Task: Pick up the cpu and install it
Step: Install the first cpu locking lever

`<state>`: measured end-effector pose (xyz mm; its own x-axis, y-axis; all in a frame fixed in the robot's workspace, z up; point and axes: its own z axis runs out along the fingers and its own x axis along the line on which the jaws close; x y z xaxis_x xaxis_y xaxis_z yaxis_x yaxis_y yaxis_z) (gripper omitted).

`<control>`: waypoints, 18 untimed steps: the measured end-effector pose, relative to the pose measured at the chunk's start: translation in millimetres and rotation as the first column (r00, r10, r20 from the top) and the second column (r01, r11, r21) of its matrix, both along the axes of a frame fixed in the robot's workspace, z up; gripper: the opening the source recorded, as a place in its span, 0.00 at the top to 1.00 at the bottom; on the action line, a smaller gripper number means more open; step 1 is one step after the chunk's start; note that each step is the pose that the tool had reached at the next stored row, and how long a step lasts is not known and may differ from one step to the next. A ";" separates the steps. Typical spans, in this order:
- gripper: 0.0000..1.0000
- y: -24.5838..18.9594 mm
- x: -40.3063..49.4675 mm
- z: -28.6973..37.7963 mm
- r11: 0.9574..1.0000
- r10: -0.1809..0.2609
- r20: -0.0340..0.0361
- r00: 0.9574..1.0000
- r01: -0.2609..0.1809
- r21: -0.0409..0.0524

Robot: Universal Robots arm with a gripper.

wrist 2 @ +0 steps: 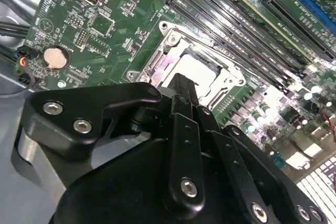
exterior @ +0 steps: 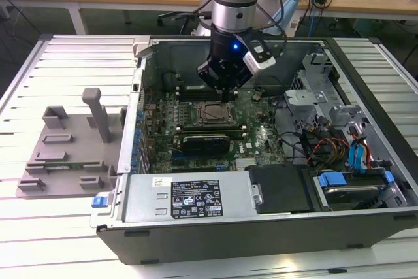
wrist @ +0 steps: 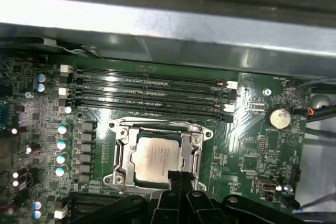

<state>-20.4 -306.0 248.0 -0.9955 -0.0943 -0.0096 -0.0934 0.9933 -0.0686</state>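
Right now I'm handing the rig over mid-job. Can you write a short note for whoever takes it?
Gripper: over the motherboard socket inside the open computer case, tips at the socket's edge; the jaws are shut on nothing.
Cpu: lying flat inside the socket frame, metal top up.
Done: cpu picked up and placed in the socket.
Left: confirm it is fully seated. Grey tray sits outside the case.

cpu [wrist: 157,157] seated flat in the motherboard socket [wrist: 122,153], silvery-grey metal top facing up, square to the metal frame around it. In the second wrist view its pale top [wrist 2: 198,72] shows inside the same frame, partly hidden.
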 end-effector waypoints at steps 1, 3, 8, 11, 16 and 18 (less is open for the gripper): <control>0.89 0.0 0.0 2.5 1.000 0.000 0.000 1.000 0.000 0.000; 0.89 0.0 0.0 5.9 1.000 0.000 0.000 1.000 0.000 0.000; 0.89 0.0 0.0 16.6 1.000 0.000 0.000 1.000 0.000 0.000; 0.89 0.0 0.0 22.5 1.000 0.000 0.000 1.000 0.000 -0.001; 0.89 0.0 0.0 34.4 1.000 0.000 0.000 1.000 0.000 -0.002; 0.89 0.0 0.0 43.4 1.000 0.000 0.000 1.000 0.000 -0.002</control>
<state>-20.4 -306.0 291.4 -0.9955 -0.0943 -0.0094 -0.0934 0.9931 -0.0705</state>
